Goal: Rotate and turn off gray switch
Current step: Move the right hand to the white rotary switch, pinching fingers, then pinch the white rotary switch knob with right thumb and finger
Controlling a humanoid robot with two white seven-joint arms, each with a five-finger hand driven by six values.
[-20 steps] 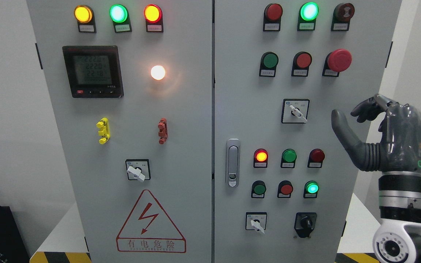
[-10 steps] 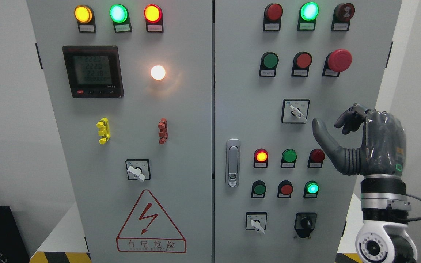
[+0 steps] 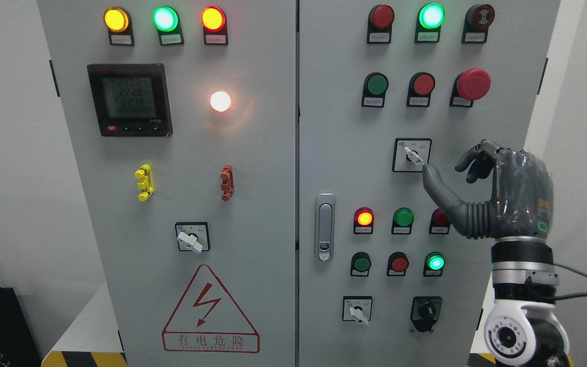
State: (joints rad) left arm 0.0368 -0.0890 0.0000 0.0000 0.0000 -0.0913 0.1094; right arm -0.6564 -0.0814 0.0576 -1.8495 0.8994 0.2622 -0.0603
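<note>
Beside the gray switch [image 3: 412, 155], the right hand [image 3: 497, 193] hovers with its fingers curled, holding nothing.

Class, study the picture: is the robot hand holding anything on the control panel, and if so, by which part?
Nothing is held. The right robot hand has its fingers curled, its thumb tip at the lower end of the gray switch lever, not gripping it.

On the left cabinet door [image 3: 252, 168] the digital meter [image 3: 129, 99] shows rows of digits: about 222.0 on the first two lines and 221.8 on the third, with a fainter bottom row too blurred to read. Lower down, a red triangle sign [image 3: 210, 309] carries a lightning bolt above the Chinese words 有电危险; the small line under them is illegible. The little labels under the lamps and buttons are too small to make out.
</note>
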